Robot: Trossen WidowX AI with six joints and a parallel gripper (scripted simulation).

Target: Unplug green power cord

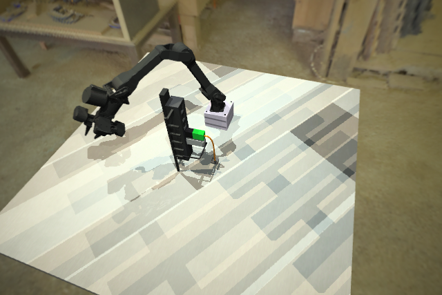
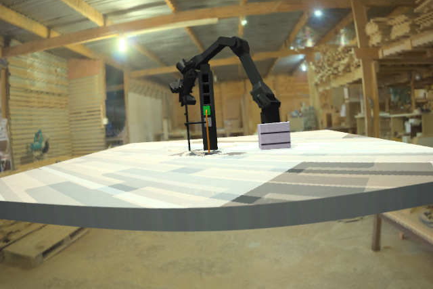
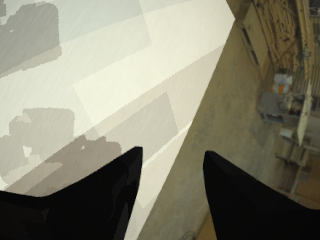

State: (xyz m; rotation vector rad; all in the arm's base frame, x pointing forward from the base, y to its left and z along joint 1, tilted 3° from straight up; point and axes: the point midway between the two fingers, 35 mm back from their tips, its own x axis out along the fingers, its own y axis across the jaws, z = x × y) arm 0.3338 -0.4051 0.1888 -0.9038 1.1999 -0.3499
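Observation:
The black power strip (image 1: pixel 175 106) (image 2: pixel 214 135) stands upright on the table. The green plug (image 1: pixel 198 135) (image 2: pixel 206 108) sits against its side at a socket, with several empty sockets above it. The orange cord (image 1: pixel 213 148) (image 2: pixel 208 135) curves from the plug down to a small dark anchor (image 1: pixel 215 161) on the table. My gripper (image 1: pixel 92 133) (image 3: pixel 174 156) is partly open with nothing between its fingers. It hangs above the table to the left of the strip in the top view, well apart from plug, cord and strip. The wrist view does not show them.
A grey block (image 1: pixel 192 141) (image 2: pixel 208 122) is just below the plug. A thin black post (image 2: pixel 189 135) and thin bars stand beside the strip. The arm's lilac base (image 1: pixel 216 120) (image 2: pixel 274 135) is behind and right of the strip. The table edge shows in the wrist view.

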